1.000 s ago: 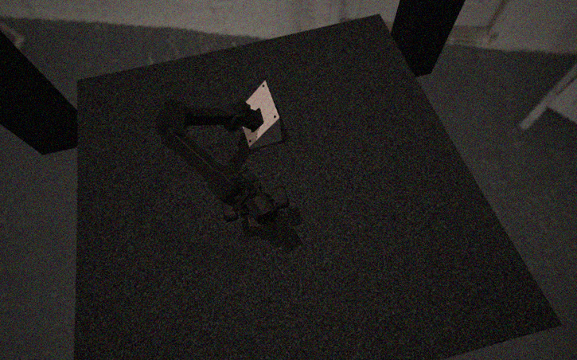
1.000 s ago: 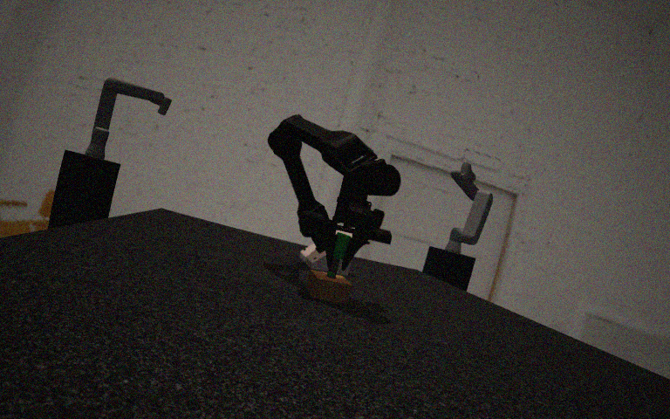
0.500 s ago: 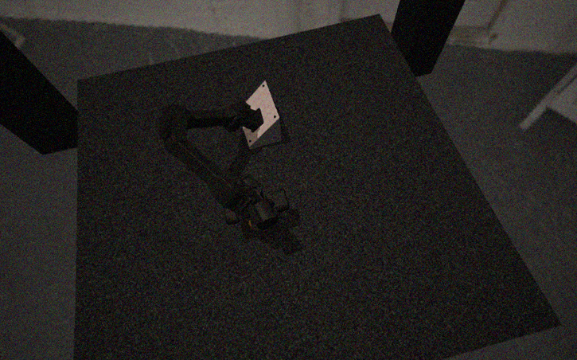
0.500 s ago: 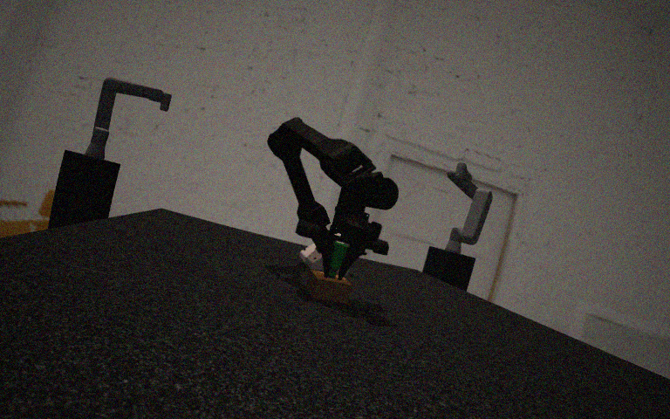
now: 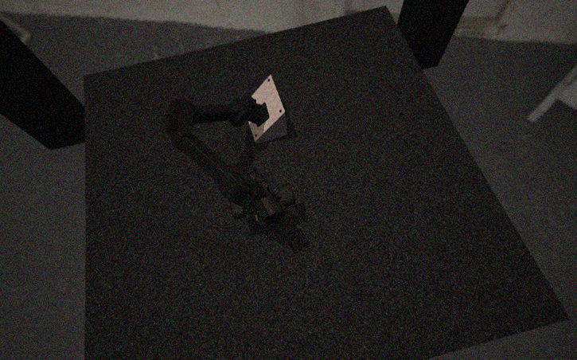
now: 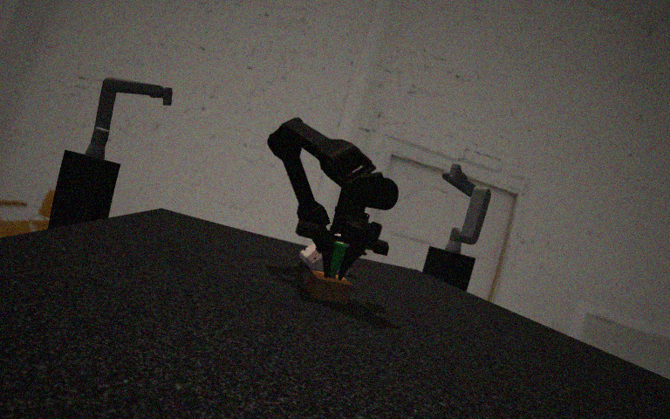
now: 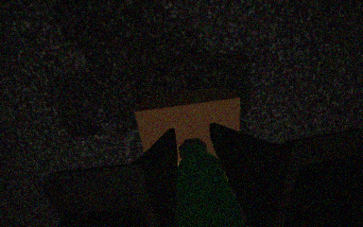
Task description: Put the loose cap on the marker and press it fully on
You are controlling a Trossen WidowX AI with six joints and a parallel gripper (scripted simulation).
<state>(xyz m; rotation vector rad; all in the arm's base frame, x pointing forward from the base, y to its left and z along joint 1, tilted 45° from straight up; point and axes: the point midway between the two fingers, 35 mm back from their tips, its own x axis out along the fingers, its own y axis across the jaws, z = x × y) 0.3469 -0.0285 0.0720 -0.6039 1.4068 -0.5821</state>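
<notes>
My gripper [image 6: 338,271] [image 7: 192,131] [image 5: 276,214] points straight down and is shut on the green cap [image 6: 338,256] [image 7: 202,189]. The cap stands upright between the fingers, directly over the tan holder block [image 6: 325,289] [image 7: 189,118], with the fingertips almost touching the block's top. The marker itself is hidden under the cap and the fingers. In the overhead view the arm covers the block and the cap; only a small orange speck shows beside the wrist.
The arm's white base plate [image 5: 268,103] [image 6: 310,254] lies some way behind the block. Black stands carrying grey robot arms rise beyond the table's far corners, one on the left [image 6: 83,186] and one on the right [image 6: 449,266]. The dark table [image 5: 387,218] drops off at its edges.
</notes>
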